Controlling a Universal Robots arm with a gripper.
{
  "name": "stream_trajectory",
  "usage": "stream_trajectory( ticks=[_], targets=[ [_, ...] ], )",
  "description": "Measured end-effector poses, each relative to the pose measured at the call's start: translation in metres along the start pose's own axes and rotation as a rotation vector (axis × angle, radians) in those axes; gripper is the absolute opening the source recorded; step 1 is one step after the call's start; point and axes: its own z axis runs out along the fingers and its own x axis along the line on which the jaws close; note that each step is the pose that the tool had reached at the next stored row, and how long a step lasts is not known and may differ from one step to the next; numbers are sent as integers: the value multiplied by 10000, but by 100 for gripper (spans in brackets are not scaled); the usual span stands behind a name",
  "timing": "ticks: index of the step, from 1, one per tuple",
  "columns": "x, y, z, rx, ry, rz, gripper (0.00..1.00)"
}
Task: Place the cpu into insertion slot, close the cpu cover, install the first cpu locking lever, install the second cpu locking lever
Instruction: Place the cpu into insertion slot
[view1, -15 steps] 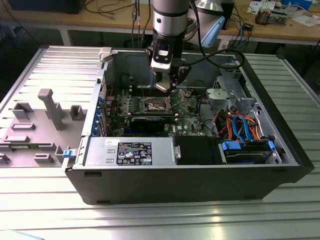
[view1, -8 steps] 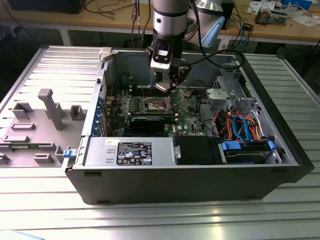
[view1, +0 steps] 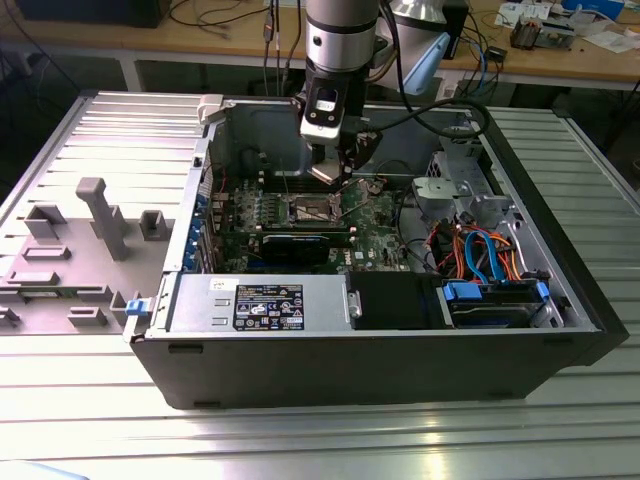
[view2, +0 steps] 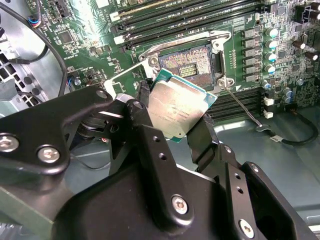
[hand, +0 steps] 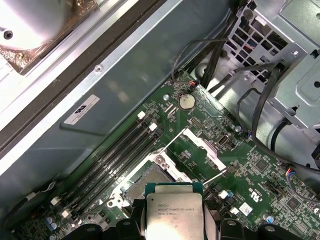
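The gripper (view2: 172, 117) pinches the cpu (view2: 177, 107) between its two black fingers (view2: 142, 107), one on each opposite edge. The chip's silver-grey top faces the cameras in both wrist views. The cpu (hand: 174, 215) is tilted and hangs above the green motherboard (hand: 260, 175), clear of the insertion slot (view2: 192, 62). In the first wrist view it sits just beside that slot (hand: 145, 182), with one edge overlapping the slot's rim.

The slot is uncovered and its dark contact field is bare. The cpu cover (hand: 202, 146) is swung open and lies off to one side of the socket. A thin wire locking lever (view2: 245, 107) stands free, angled away from the socket's corner. The long black memory slots (view2: 190, 15) run along the far side of the socket.

In the exterior view, the arm reaches down into the open computer case (view1: 560, 300), which lies on a ribbed metal worktop (view1: 300, 440). There the gripper (view1: 335, 170) hovers slightly towards the exterior view's right of the socket. A black graphics card (view1: 300, 243) lies across the board nearer the camera. A grey fixture (view1: 105, 215) stands on the worktop at the exterior view's left.
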Motion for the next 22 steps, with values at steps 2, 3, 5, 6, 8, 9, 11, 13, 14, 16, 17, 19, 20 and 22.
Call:
stream_trajectory(
  ticks=[2,3,5,6,8,9,11,13,14,16,17,19,20,22],
  targets=[
    [0,0,0,-1,-3,35,55],
    [0,0,0,0,-5,52,55],
    [0,0,0,-1,-8,90,55],
    [0,0,1,-2,-9,104,55],
    [0,0,1,-2,-12,139,55],
    [0,0,1,-3,-13,157,55],
    [0,0,1,-3,-15,177,55],
    [0,0,1,-3,-17,198,55],
    [0,0,1,-4,-19,216,55],
    [0,0,1,-4,-21,247,55],
    [0,0,1,-5,-23,265,55],
    [0,0,1,-6,-26,301,55],
    [0,0,1,-6,-27,320,55],
    [0,0,1,-6,-30,342,55]
  ],
)
